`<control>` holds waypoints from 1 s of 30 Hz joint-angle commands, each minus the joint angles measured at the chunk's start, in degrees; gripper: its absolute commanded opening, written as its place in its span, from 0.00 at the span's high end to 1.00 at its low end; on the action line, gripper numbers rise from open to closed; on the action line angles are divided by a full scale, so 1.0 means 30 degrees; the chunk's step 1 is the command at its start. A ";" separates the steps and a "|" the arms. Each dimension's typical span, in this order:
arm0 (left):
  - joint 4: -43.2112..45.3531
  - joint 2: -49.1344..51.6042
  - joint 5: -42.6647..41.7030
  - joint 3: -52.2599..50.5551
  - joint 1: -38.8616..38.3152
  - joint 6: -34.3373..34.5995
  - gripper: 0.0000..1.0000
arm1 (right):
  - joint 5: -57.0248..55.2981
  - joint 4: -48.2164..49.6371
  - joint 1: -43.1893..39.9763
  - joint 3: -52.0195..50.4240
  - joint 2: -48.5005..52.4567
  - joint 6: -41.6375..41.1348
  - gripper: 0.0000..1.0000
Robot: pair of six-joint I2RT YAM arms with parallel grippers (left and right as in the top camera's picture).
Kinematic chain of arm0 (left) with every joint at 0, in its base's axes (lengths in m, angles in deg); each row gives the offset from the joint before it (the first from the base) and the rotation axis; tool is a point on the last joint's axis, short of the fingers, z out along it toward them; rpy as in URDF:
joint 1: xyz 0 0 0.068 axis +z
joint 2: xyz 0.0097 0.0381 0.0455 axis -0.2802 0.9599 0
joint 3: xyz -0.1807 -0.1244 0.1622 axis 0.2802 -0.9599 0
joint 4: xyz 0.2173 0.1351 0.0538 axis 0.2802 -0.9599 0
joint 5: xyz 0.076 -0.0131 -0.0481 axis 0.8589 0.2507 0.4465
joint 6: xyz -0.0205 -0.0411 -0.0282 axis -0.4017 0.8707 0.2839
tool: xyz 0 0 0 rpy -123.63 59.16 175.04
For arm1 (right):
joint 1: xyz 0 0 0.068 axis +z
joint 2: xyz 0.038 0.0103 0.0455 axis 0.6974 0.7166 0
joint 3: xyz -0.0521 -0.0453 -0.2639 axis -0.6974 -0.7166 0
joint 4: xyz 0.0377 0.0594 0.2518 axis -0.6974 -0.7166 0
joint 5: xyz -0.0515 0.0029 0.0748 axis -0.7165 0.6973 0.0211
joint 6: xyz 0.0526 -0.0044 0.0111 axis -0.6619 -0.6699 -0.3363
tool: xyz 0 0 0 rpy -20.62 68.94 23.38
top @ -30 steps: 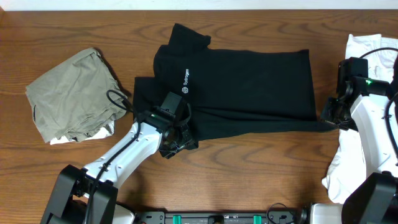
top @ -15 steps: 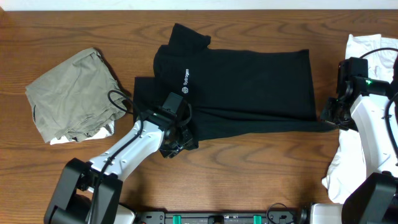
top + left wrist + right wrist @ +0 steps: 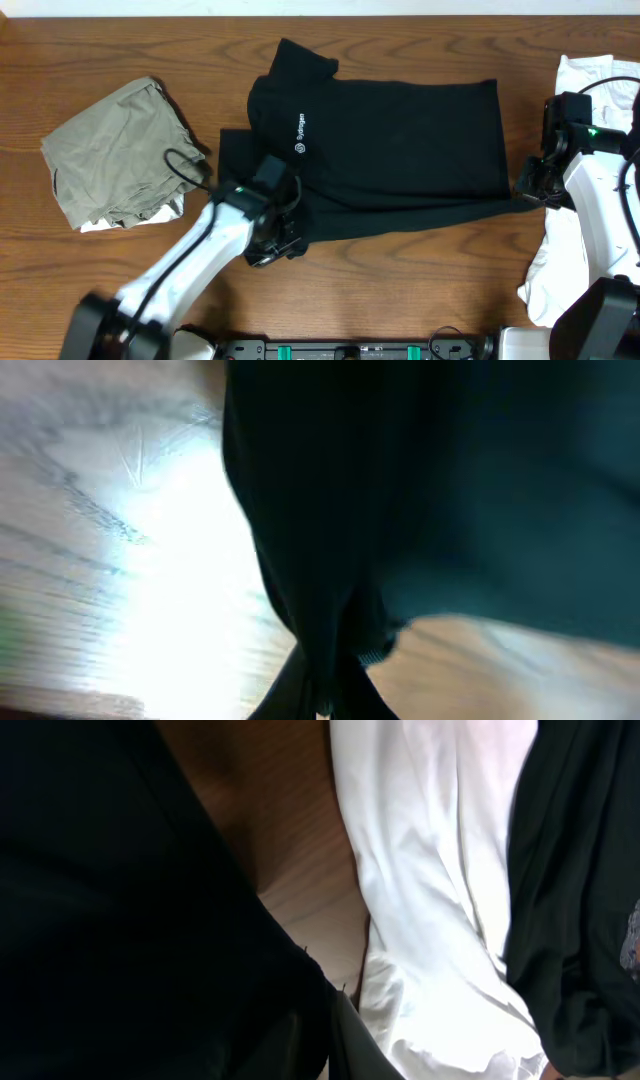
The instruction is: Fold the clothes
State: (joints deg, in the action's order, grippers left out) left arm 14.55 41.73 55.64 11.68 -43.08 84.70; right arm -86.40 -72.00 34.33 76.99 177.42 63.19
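The black shirt (image 3: 400,130) lies spread mid-table; left gripper (image 3: 272,247) and right gripper (image 3: 526,190) each pinch its near edge (sleeve end, hem corner). Best to lift both evenly, keeping that edge taut

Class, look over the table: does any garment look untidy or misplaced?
Yes. The olive-grey garment at the left lies crumpled, a white piece poking from under it; the black shirt has a skewed near edge.
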 commanded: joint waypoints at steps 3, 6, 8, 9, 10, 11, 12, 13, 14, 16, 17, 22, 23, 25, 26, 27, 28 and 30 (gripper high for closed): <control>0.0022 -0.4269 0.1428 0.0845 -0.0036 -0.1865 0.94 | -0.0211 0.0022 -0.0240 -0.0015 -0.0051 -0.0197 0.94; 0.0015 -0.6127 0.2135 0.0845 -0.0036 -0.1865 0.94 | -0.0211 -0.0015 -0.0299 -0.0015 -0.0051 -0.0197 0.93; 0.0022 -0.7082 0.2171 0.0838 -0.0036 -0.1865 0.94 | -0.0211 -0.0175 -0.0364 -0.0015 -0.0051 -0.0197 0.94; -0.0015 -0.7431 0.2164 0.0845 -0.0036 -0.1865 0.94 | -0.0211 -0.0277 -0.0364 -0.0015 -0.0051 -0.0197 0.94; -0.0044 -0.7635 0.2164 0.0838 -0.0036 -0.1865 0.94 | -0.0211 -0.0350 -0.0364 -0.0015 -0.0051 -0.0197 0.94; -0.0102 -0.7861 0.2171 0.0838 -0.0036 -0.1865 0.94 | -0.0211 -0.0430 -0.0364 -0.0015 -0.0051 -0.0197 0.94; -0.0095 -0.8014 0.2178 0.0838 -0.0036 -0.1872 0.94 | -0.0211 -0.0532 -0.0364 -0.0015 -0.0051 -0.0197 0.94; -0.0080 -0.8065 0.2346 0.0838 -0.0036 -0.1865 0.94 | -0.0211 -0.0568 -0.0364 -0.0015 -0.0051 -0.0204 0.95; -0.0080 -0.8080 0.2696 0.0838 -0.0036 -0.1858 0.94 | -0.0211 -0.0576 -0.0364 -0.0015 -0.0051 -0.0204 0.95; -0.0073 -0.8058 0.3854 0.0838 -0.0036 -0.1851 0.94 | -0.0211 -0.0532 -0.0364 -0.0015 -0.0051 -0.0204 0.94; 0.0007 -0.8036 0.4510 0.0838 -0.0036 -0.1843 0.94 | -0.0219 -0.0474 -0.0379 -0.0015 -0.0051 -0.0204 0.94; 0.1107 -0.7752 0.6841 0.0838 -0.0036 -0.1785 0.94 | -0.0138 0.0270 -0.0481 -0.0015 -0.0051 -0.0204 0.95; 0.1552 -0.7628 0.7111 0.0838 -0.0036 -0.1785 0.94 | -0.0131 0.0459 -0.0481 -0.0015 -0.0051 -0.0204 0.95; 0.2477 -0.7271 0.7410 0.0838 -0.0036 -0.1792 0.94 | -0.0058 0.0816 -0.0481 -0.0015 -0.0051 -0.0211 0.95; 0.2878 -0.7038 0.7563 0.0838 -0.0036 -0.1792 0.94 | 0.0007 0.0969 -0.0488 -0.0015 -0.0051 -0.0211 0.94; 0.3293 -0.6754 0.7672 0.0838 -0.0036 -0.1792 0.94 | 0.0007 0.1137 -0.0488 -0.0015 -0.0051 -0.0211 0.94; 0.3621 -0.6470 0.7679 0.0838 -0.0036 -0.1792 0.93 | 0.0000 0.1297 -0.0488 -0.0015 -0.0051 -0.0219 0.94; 0.4240 -0.5763 0.7672 0.0838 -0.0036 -0.1792 0.94 | 0.0007 0.1661 -0.0488 -0.0015 -0.0051 -0.0226 0.94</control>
State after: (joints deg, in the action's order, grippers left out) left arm 26.25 22.41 75.42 13.10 -43.08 80.31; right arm -85.94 -67.76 33.26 76.99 177.42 63.19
